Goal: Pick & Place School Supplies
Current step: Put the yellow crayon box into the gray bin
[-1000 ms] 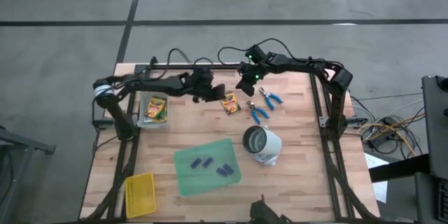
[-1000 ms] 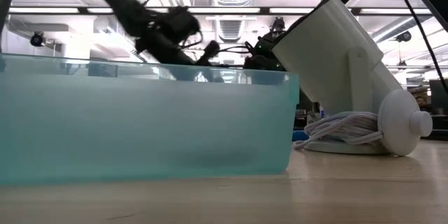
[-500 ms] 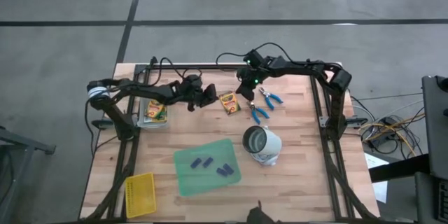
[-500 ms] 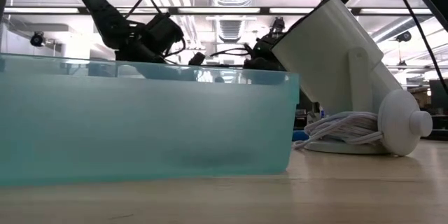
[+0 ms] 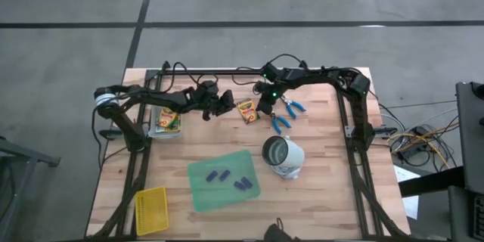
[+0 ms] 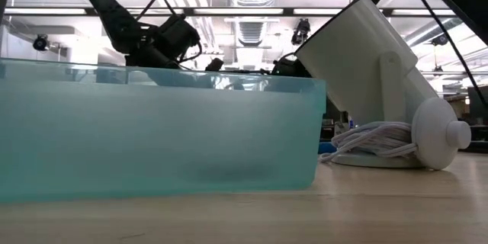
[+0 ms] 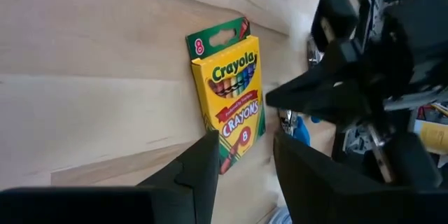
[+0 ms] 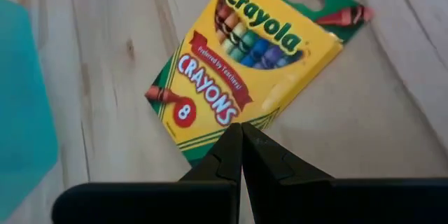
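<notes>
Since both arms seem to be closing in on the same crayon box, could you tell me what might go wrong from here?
1. The left gripper and the right gripper flank the lone crayon box closely; they could collide.
2. The right gripper is shut above the box; descending like that would likely push it rather than grasp it.
3. The scissor-like tools lie just beside the right gripper and could get knocked.

On our wooden desk [image 5: 325, 197] lie a crayon box [image 5: 247, 111], two blue-handled tools [image 5: 284, 113], a green bin [image 5: 224, 179], a yellow basket [image 5: 151, 209], a tray of crayon boxes [image 5: 166, 119] and a white device [image 5: 283, 156].
</notes>
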